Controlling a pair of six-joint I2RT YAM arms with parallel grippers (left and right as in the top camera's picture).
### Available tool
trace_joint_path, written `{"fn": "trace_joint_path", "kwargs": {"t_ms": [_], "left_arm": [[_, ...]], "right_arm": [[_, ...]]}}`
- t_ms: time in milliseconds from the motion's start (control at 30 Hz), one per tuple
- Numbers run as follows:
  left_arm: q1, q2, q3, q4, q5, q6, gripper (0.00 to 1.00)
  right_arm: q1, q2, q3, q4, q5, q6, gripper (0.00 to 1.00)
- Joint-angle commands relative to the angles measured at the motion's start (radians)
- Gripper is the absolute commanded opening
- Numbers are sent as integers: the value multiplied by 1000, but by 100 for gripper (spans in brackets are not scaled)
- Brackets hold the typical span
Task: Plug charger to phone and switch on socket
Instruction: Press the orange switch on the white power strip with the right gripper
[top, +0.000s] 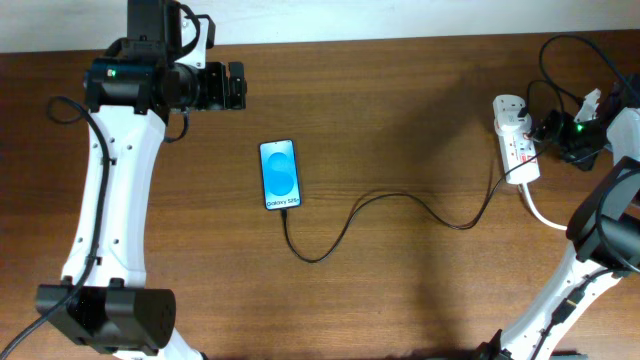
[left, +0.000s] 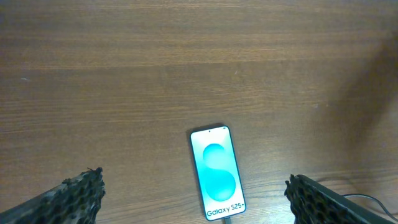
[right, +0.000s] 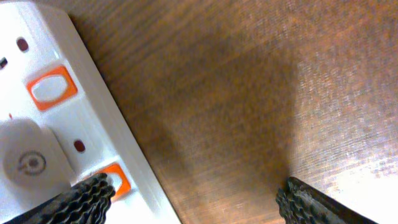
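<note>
The phone (top: 280, 175) lies on the wooden table with its blue-and-white screen lit; it also shows in the left wrist view (left: 216, 172). The thin black charger cable (top: 400, 200) runs from the phone's lower end to the white socket strip (top: 515, 138) at the right. My left gripper (top: 236, 86) is open and empty, above and left of the phone; its fingertips (left: 196, 193) frame the phone from above. My right gripper (right: 196, 196) is open over the socket (right: 56, 118); its left finger sits on an orange-rimmed switch (right: 117, 179).
A white charger plug (right: 28, 162) sits in the socket between two orange-rimmed switches (right: 51, 89). The socket's thick white cord (top: 540, 212) curves toward the right arm. Black robot cables (top: 560, 60) loop at the far right.
</note>
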Motion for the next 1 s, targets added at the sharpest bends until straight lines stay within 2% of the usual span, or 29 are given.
{"fn": "trace_joint_path", "kwargs": {"t_ms": [0,967], "left_arm": [[6,3,-2,-2,-7,10,99],[6,3,-2,-2,-7,10,99]], "right_arm": [[21,30,-10,14,9,36,90],[58,34,-77,-36,57,63,90]]}}
